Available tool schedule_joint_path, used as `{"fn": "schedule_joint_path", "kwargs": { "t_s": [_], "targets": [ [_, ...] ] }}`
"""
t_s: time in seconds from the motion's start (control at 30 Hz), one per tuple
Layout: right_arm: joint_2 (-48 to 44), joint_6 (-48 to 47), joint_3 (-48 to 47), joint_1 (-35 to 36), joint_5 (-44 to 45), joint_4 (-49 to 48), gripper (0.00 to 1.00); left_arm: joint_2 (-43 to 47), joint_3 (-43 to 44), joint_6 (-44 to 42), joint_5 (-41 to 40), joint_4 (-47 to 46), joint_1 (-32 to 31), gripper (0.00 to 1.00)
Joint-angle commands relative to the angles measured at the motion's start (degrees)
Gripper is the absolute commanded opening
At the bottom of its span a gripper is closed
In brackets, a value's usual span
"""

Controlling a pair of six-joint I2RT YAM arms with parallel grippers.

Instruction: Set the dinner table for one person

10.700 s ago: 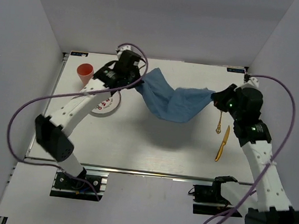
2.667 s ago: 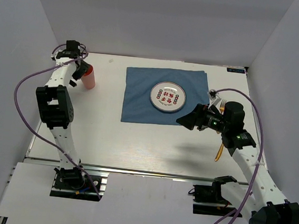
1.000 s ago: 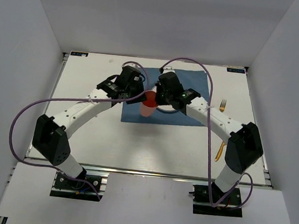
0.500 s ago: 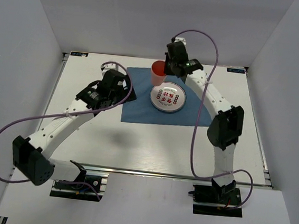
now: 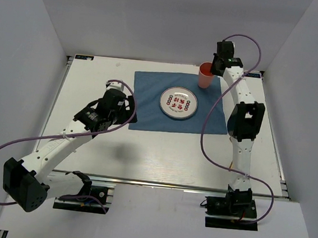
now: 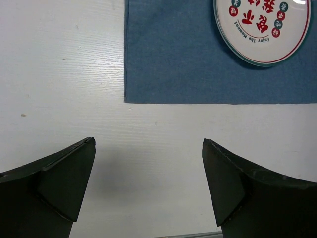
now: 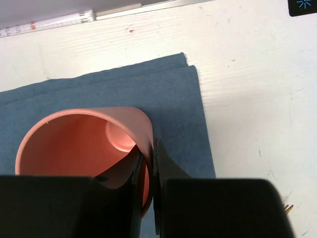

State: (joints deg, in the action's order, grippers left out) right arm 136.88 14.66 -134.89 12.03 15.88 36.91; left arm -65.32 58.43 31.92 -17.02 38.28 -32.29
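1. Right gripper (image 7: 147, 163) pinches the red-orange cup (image 7: 74, 144) by its wall between narrow jaws, over the blue placemat's (image 5: 149, 104) far right corner.
2. Left gripper (image 6: 148, 148) gapes wide and empty above the white dinner table (image 5: 89, 84), by the placemat's near left corner.
3. Plate (image 5: 178, 103) sits mid-placemat.

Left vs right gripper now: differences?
The left gripper is wide open, empty; the right gripper pinches the salmon plastic cup by its rim. The left hangs over the white tabletop beside the blue cloth placemat; the right over that mat's far right corner. Both face down.
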Motion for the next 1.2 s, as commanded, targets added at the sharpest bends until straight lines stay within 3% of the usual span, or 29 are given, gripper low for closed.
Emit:
{"fn": "schedule_joint_path", "kwargs": {
  "t_s": [0.0,0.57,0.63,0.87,1.0,1.03,1.17],
  "targets": [
    [0.75,-1.56,-2.40,-0.78,-2.43,-3.07,0.00,0.54,-0.25,-1.16,2.42,-1.72,0.48,0.98],
    [4.19,-2.35,-3.27,-3.51,0.12,-4.47,0.04,1.07,-1.66,-1.16,3.13,-1.98,0.48,0.98],
    [4.10,-2.44,-3.27,-3.77,-0.32,-4.83,0.20,1.07,-1.75,-1.07,3.30,-1.98,0.48,0.98],
    [2.70,-0.60,-3.10,-4.38,-4.70,-5.26,0.48,0.81,-2.01,-1.16,3.57,-1.99,0.48,0.98],
    [-1.33,2.39,-2.92,-5.53,-9.28,-7.11,0.85,0.63,-2.01,-1.16,3.57,-1.98,0.48,0.98],
    [-2.57,3.09,-2.92,-5.79,-9.81,-7.63,0.89,0.54,-2.01,-1.07,3.57,-1.90,0.48,0.98],
    [-10.30,7.83,0.84,-9.29,-17.26,-9.13,0.89,-0.07,-1.13,-0.90,1.82,-0.50,0.48,0.98]
  ]
}}
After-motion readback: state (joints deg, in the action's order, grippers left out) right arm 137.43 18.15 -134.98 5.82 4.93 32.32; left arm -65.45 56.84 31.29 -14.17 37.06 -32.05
